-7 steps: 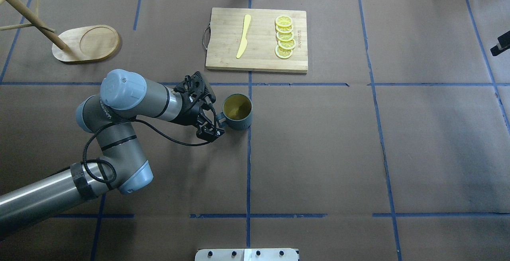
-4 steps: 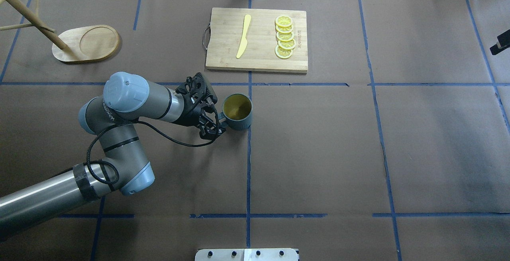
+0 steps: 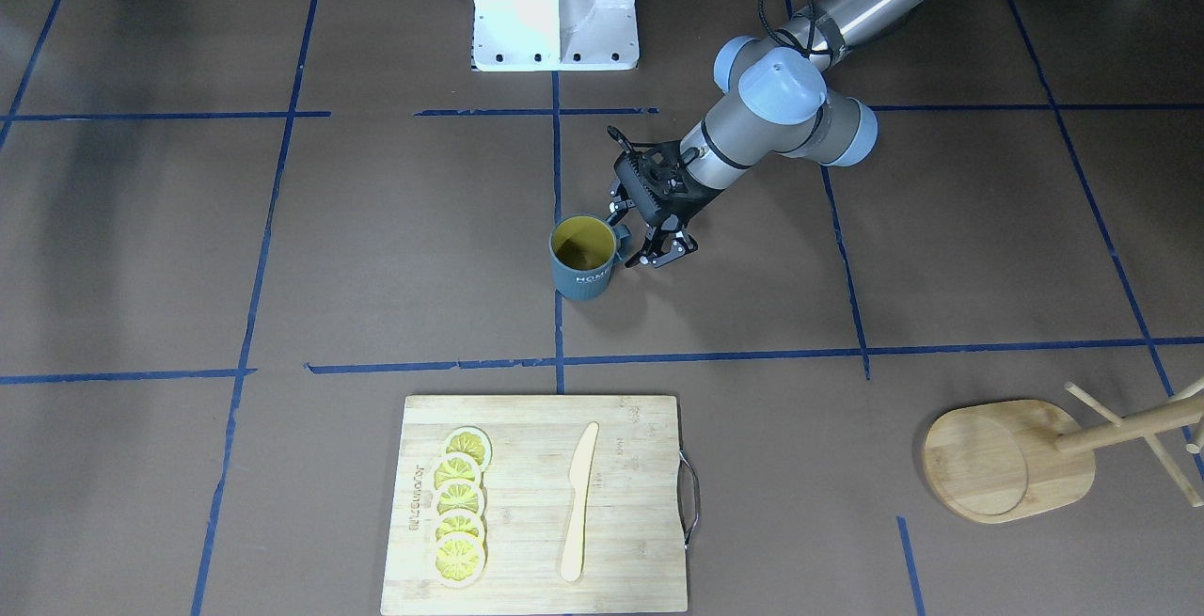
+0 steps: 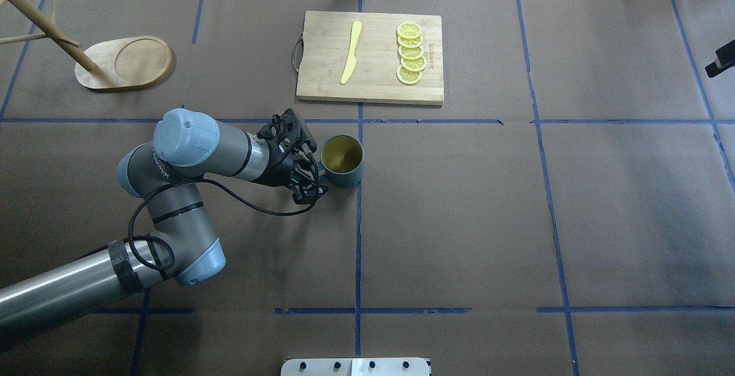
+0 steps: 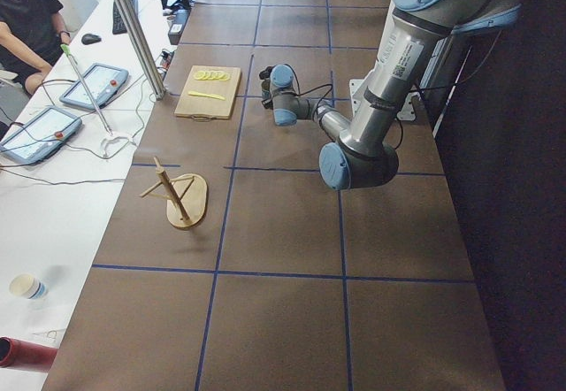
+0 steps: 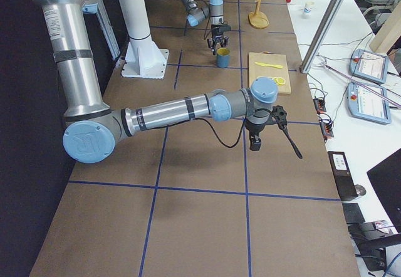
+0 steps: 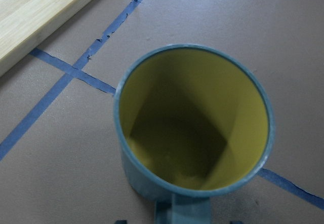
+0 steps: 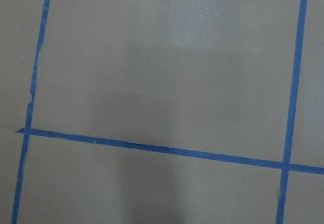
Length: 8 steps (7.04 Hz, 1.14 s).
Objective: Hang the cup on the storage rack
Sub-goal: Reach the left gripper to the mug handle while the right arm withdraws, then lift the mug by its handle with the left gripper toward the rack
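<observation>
Left gripper (image 4: 314,176) is set low at the cup's handle (image 7: 183,211), with its jaws apart on either side of the loop. In the left wrist view a gap is seen between the handle and the dark tip at each bottom corner, so nothing is judged to be gripped yet. The cup (image 4: 343,163) is stood upright on the table (image 4: 459,221), close to a crossing of blue tape lines. Its yellow inside is open to the cameras and its handle is turned toward the arm, which would explain the wrist being tilted somewhat rather than pointed straight down from above. A pinch across the handle's outer bar seems to be intended, so that the loop is left free to be slipped over a peg; were a finger put through the loop, the peg's way would be blocked. The rack (image 4: 123,63) is placed well apart from the cup, at the far corner on the same arm's side, with its thin pegs (image 3: 1091,402) angled off the pole. A board (image 4: 370,57) with a knife (image 4: 351,51) and lemon slices (image 4: 410,54) lies beyond the cup and is not involved. The right gripper (image 6: 254,142) is seen far off toward the table's other end; it is open.
</observation>
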Each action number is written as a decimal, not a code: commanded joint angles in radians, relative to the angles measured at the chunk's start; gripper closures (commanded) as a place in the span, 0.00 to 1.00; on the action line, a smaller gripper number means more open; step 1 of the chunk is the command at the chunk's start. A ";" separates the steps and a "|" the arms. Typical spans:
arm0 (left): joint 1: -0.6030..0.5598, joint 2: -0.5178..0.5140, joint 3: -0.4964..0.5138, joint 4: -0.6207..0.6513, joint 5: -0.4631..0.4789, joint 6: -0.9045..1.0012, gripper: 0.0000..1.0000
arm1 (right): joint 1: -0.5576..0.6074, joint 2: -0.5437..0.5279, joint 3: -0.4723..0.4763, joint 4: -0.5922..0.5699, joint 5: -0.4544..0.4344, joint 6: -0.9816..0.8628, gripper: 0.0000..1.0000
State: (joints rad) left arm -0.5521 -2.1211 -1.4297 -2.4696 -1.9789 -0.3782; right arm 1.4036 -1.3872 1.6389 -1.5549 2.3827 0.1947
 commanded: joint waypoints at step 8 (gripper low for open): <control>-0.221 0.018 -0.074 -0.194 -0.138 -0.681 1.00 | 0.145 -0.068 -0.002 0.003 0.012 -0.088 0.00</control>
State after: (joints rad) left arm -0.7352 -2.1334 -1.4977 -2.5649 -2.1173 -0.8536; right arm 1.4949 -1.4249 1.6430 -1.5517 2.3969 0.1785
